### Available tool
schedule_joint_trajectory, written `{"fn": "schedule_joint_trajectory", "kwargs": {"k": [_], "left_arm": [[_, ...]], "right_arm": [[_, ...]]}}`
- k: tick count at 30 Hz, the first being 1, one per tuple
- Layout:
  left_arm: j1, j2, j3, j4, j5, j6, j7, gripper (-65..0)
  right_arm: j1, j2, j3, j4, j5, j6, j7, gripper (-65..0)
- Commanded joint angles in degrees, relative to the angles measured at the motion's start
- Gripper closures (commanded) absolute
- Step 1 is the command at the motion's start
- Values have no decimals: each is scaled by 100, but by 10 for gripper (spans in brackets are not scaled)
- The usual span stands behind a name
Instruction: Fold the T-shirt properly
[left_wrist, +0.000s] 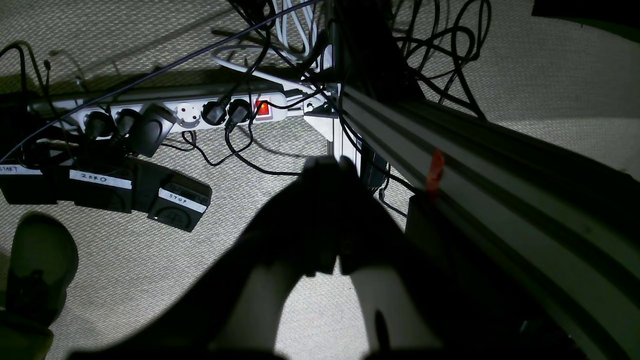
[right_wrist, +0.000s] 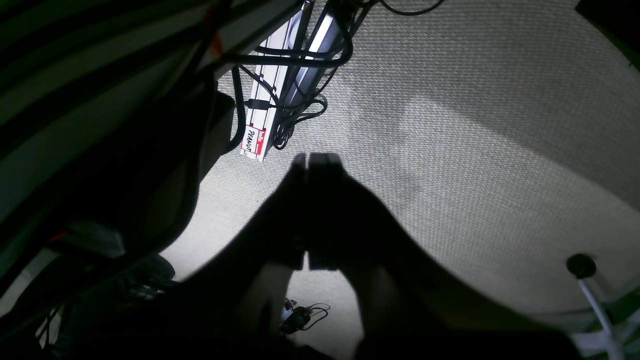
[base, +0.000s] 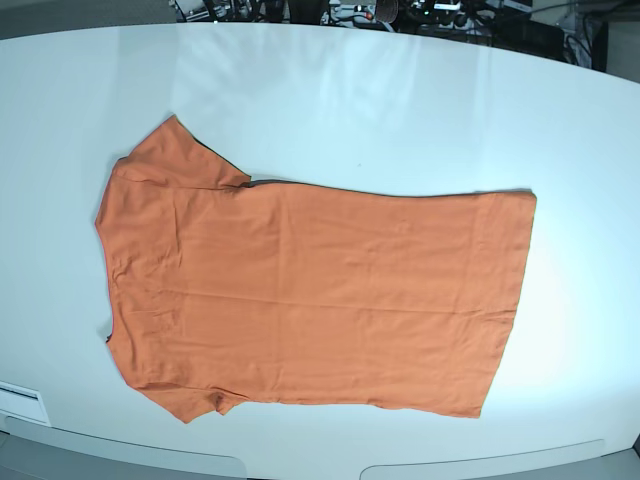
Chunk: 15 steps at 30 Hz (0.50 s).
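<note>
Orange fabric, the T-shirt (base: 310, 300), lies spread flat on the white table (base: 400, 110) in our base view, with neither claw near it. Our left gripper (left_wrist: 336, 165) hangs over carpet, jaws pressed together on nothing, a power strip (left_wrist: 175, 112) beyond its tips. Our right gripper (right_wrist: 315, 162) is likewise closed and empty above carpet.

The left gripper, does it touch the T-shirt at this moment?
Apart. The left wrist view shows the left gripper shut, hanging over carpet beside the frame; the base view shows the T-shirt flat on the table, no gripper near.
</note>
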Motion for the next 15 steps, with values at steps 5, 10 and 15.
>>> {"fn": "schedule_joint_trajectory", "kwargs": {"k": [5,10,15], "left_arm": [[98,-35,0,92,87,-122,219,0],[544,-166,0,673,914,-629,367,0],[1296,-535,92,1593,846,-640,501,0]], "right_arm": [[157,4,-11,179,-46,94,-474,0],[-142,94,-11,179,-2,866,-616,0],[-726,236,-11,367,354,1309,-940,0]]}}
